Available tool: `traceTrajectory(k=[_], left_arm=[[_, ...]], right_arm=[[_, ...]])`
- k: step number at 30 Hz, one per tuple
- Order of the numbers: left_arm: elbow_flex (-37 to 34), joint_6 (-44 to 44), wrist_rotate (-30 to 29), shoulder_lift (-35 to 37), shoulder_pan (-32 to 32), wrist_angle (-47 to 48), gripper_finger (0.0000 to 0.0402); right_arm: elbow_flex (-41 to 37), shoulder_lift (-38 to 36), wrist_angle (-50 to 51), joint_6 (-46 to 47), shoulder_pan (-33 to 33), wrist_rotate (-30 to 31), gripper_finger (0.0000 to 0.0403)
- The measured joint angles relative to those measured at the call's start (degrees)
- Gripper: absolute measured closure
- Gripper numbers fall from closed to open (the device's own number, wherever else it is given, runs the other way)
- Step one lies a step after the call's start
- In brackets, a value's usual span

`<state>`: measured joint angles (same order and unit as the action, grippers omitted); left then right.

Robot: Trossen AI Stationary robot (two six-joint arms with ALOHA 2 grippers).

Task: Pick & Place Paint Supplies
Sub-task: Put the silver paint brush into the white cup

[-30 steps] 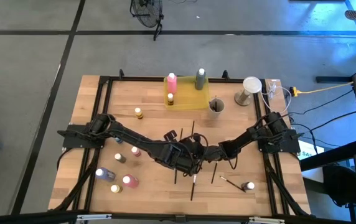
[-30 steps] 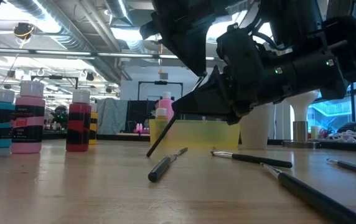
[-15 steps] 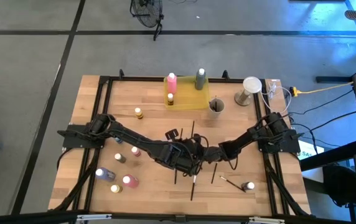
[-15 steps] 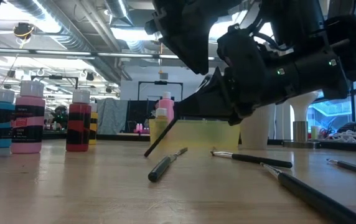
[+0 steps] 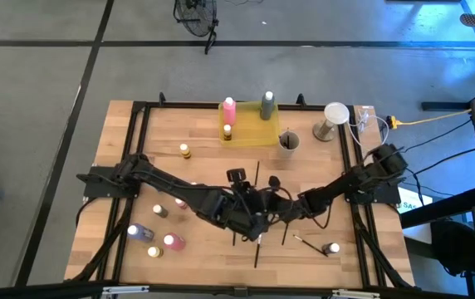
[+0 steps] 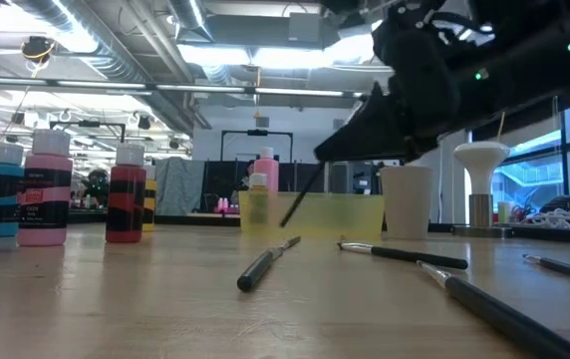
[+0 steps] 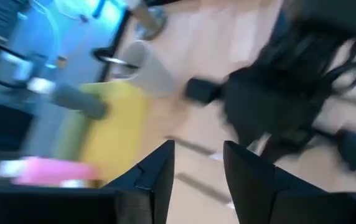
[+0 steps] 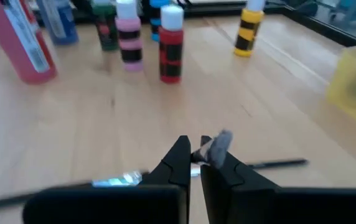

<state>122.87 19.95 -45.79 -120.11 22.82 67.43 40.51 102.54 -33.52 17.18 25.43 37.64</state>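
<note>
this is looking like a robotics lab or workshop set up in an open industrial hall. a wooden worktable (image 5: 304, 158) in a black metal frame (image 5: 129, 124) is standing on a bare grey concrete floor (image 5: 46, 91) marked with dark lines. exposed silver ducts (image 6: 116, 40) and strip lights (image 6: 225, 55) are running along the high ceiling in the low view. a floor fan (image 5: 196, 15) is sitting beyond the table, a yellow cable (image 5: 428, 121) is trailing off to one side, and big windows (image 6: 524, 184) are letting in daylight at the far right.
</note>
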Motion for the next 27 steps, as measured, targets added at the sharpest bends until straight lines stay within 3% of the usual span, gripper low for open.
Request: traceTrajectory(k=[2, 5, 9, 12, 20, 22, 25, 27], left_arm=[[2.74, 0.56, -1.39, 0.00, 0.88, 8.79, 0.0272], [6.11, 8.64, -3.36, 0.28, 2.94, 23.85, 0.0278], [5.12, 4.97, -2.97, 4.53, 5.60, 22.08, 0.0286], [4.01, 4.72, -7.29, 7.37, 7.10, 22.47, 0.0293], [1.01, 1.90, -10.28, 15.36, 6.50, 22.40, 0.0307], [0.94, 1.51, -6.67, 17.37, 5.26, 22.62, 0.0308], [0.94, 0.69, 6.86, 20.94, 1.84, 22.63, 0.0306], [0.96, -1.38, 11.89, 22.42, -0.47, 22.61, 0.0302]], right_arm=[[-0.02, -2.94, 4.63, 0.31, 0.19, -0.31, 0.0386], [0.00, -8.66, 14.41, 1.67, 0.17, -4.31, 0.0386], [0.02, -17.97, 27.40, 5.39, 0.00, -6.66, 0.0386], [0.09, -26.01, 36.90, 7.74, -0.03, -6.72, 0.0386], [5.68, -41.82, 61.26, 11.63, -1.29, -2.01, 0.0386], [8.11, -43.94, 68.49, 12.90, -2.20, -1.02, 0.0386], [11.88, -45.78, 76.65, 13.97, -3.83, -0.13, 0.0386], [13.84, -46.39, 80.64, 13.94, -5.14, -0.01, 0.0386]])
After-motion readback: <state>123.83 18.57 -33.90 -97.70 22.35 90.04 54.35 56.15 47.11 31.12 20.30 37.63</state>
